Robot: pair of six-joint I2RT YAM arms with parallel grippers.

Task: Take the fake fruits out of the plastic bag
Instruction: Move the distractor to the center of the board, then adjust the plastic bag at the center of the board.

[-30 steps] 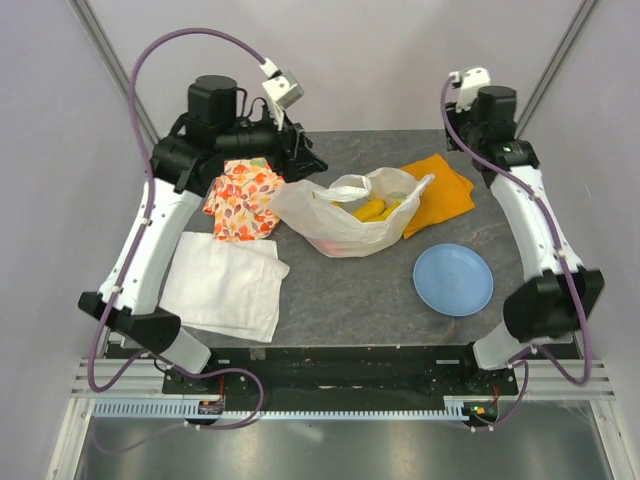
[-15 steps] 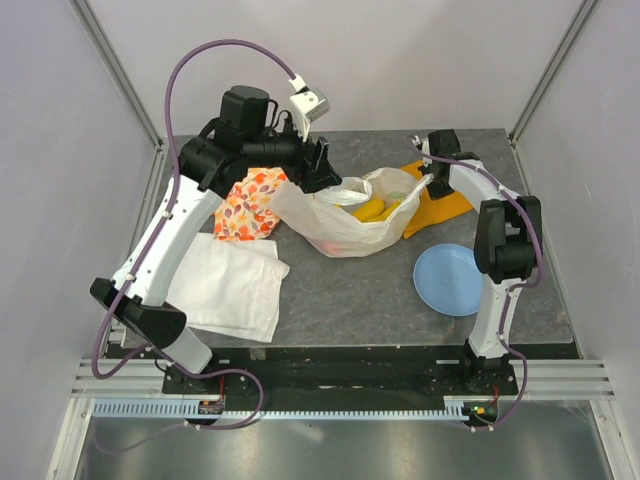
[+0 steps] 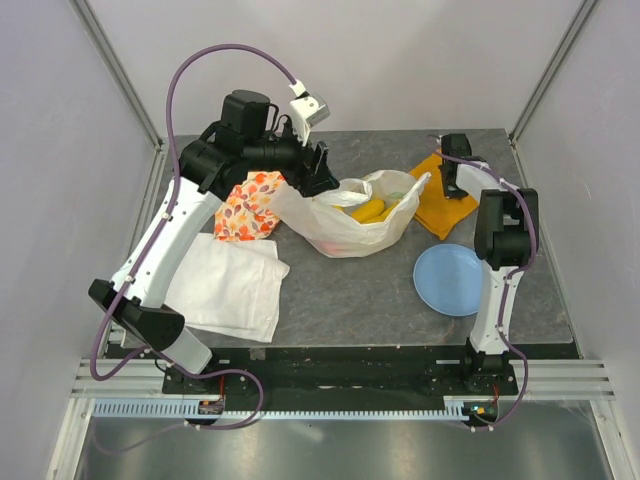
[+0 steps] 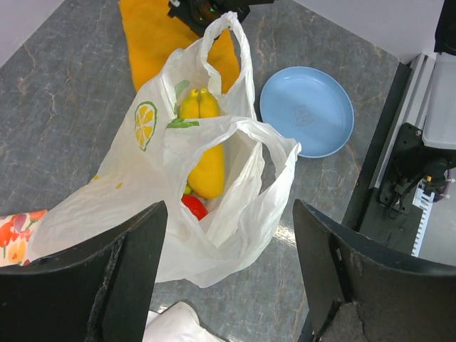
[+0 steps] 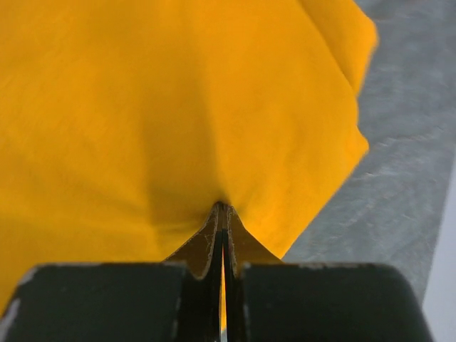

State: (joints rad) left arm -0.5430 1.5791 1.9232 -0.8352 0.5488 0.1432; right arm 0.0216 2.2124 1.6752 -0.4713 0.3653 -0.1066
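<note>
The top camera looks steeply down from the near side over the whole surface (image 3: 370, 300). The left wrist camera looks down on the plastic bag (image 4: 142, 185) from close above. The right wrist's is pressed against the orange cloth (image 5: 142, 107), which all three views share.

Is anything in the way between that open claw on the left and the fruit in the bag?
Only the plastic bag itself: the lemon slice is only printed on its thin skin. A yellow fruit and a red fruit lie bare in its open mouth, below the left gripper.
</note>
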